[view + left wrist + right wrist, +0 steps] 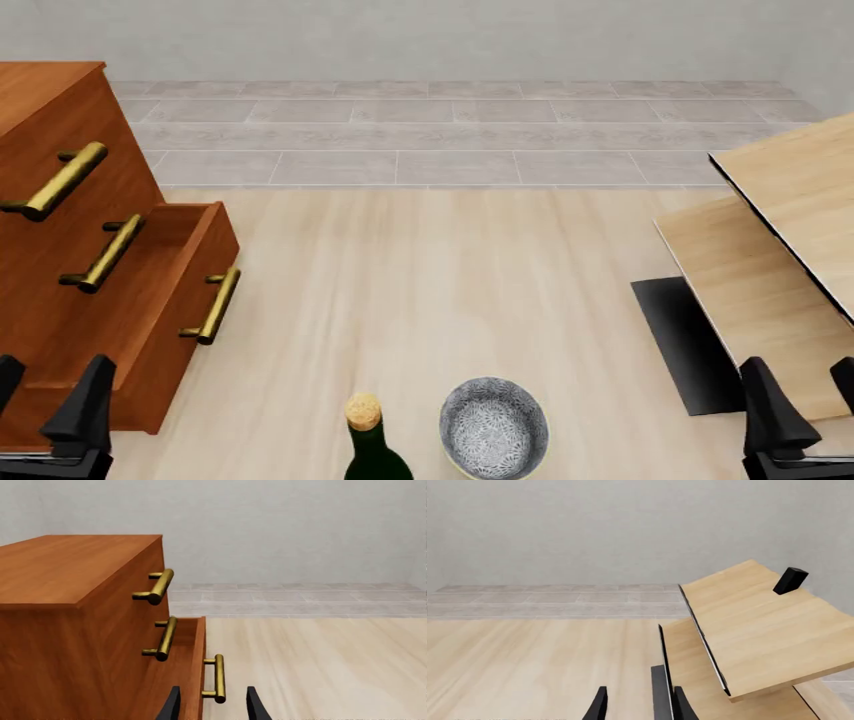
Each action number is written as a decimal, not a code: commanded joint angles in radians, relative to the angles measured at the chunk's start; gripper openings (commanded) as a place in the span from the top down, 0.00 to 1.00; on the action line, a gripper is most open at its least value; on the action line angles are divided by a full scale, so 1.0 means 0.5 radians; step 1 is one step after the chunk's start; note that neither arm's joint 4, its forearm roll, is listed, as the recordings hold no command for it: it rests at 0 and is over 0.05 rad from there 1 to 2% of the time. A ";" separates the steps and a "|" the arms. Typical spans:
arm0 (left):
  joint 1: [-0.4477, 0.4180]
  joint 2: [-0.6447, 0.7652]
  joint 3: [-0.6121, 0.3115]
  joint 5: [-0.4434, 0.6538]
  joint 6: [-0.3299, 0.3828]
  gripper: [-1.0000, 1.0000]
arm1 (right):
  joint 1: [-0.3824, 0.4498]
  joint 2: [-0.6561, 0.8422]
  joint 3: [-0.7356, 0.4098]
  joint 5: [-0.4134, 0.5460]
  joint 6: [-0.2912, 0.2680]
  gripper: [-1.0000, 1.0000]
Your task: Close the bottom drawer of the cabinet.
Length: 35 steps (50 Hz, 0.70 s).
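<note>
Just ahead of your left gripper (213,705), its fingers spread and empty, the brass bar handle (217,678) of the bottom drawer (187,310) stood between the tips, its long axis running away along them. That drawer jutted out of the cabinet (54,200), so your push had to go sideways toward the cabinet's face. Farther off, your right gripper (639,706) hung parted and empty too, well apart from the drawer, facing tilted pale boards (760,625).

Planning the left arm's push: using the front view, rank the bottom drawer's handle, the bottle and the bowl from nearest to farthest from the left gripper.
1. Bottom drawer handle, up and right of the left gripper.
2. Bottle, to its right.
3. Bowl, right of the bottle.
</note>
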 commanded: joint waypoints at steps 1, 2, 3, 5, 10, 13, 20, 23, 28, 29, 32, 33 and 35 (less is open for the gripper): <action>-0.011 -0.031 0.000 0.036 -0.005 0.00 | 0.028 0.001 -0.011 0.014 -0.009 0.00; -0.007 -0.031 0.000 0.036 -0.002 0.00 | 0.035 -0.001 -0.016 0.015 -0.010 0.00; -0.003 -0.030 -0.001 0.038 -0.004 0.00 | 0.035 -0.001 -0.016 0.015 -0.010 0.00; -0.005 -0.033 -0.005 0.044 -0.004 0.00 | 0.042 -0.001 -0.015 0.011 -0.009 0.00; -0.019 -0.027 -0.016 0.046 -0.005 0.00 | 0.051 -0.002 -0.021 0.016 -0.011 0.00; -0.036 0.004 -0.042 0.050 -0.020 0.00 | 0.057 -0.001 -0.025 0.020 -0.009 0.00; -0.135 0.319 -0.100 -0.086 -0.086 0.00 | 0.067 -0.002 -0.023 0.016 -0.013 0.00; -0.176 0.494 -0.116 -0.146 -0.145 0.00 | 0.071 -0.002 -0.017 0.010 -0.015 0.00; -0.231 0.574 -0.142 -0.155 -0.169 0.00 | 0.082 -0.002 -0.017 0.008 -0.020 0.00; -0.236 0.606 -0.145 -0.178 -0.177 0.00 | 0.083 -0.002 -0.018 0.010 -0.022 0.00; -0.253 0.647 -0.143 -0.233 -0.169 0.00 | 0.082 -0.002 -0.019 0.008 -0.025 0.00; -0.263 0.663 -0.142 -0.252 -0.182 0.00 | 0.081 -0.002 -0.020 0.008 -0.024 0.00; -0.280 0.726 -0.137 -0.312 -0.201 0.00 | 0.082 -0.002 -0.016 0.003 -0.024 0.00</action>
